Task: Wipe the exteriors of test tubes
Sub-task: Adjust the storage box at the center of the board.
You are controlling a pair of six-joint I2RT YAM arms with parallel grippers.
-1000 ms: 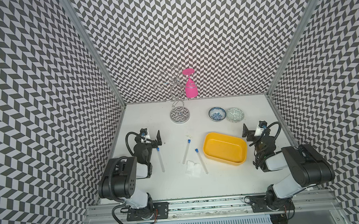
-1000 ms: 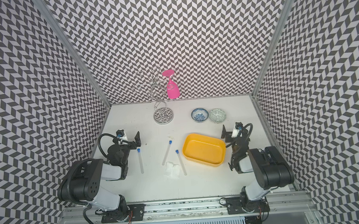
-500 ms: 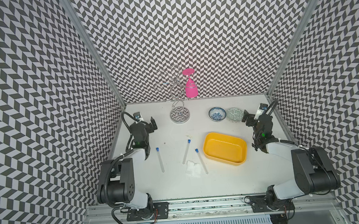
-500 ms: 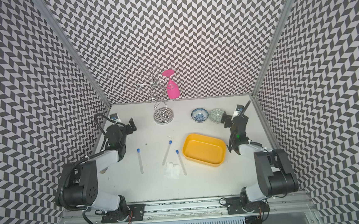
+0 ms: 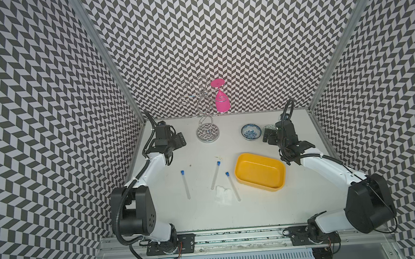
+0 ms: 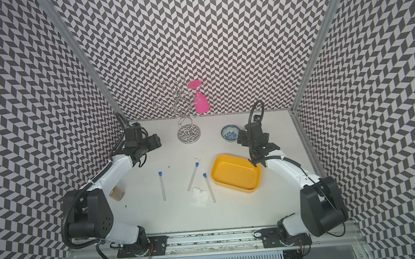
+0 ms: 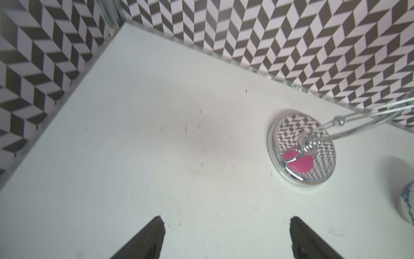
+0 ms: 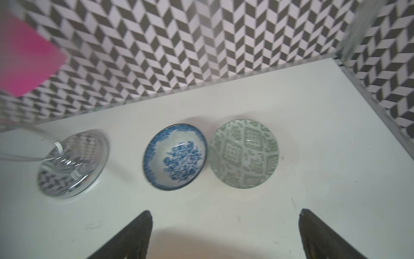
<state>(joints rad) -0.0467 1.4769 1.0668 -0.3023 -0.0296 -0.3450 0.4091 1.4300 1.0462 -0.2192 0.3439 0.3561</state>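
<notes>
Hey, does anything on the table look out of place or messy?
Nothing spilled or broken. The left tube, middle tube and right tube lie loose at differing angles, and a crumpled tissue sits between the latter two's near ends.

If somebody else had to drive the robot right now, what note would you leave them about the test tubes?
Left gripper: open, empty, at the far side near the wire rack.
Right gripper: open, empty, near the blue bowl and green bowl.
Left tube, middle tube and right tube lie flat mid-table. The white tissue lies by the near ends of the last two.
Done: nothing visible.
Left: grab the tissue, wipe each tube's outside.
</notes>
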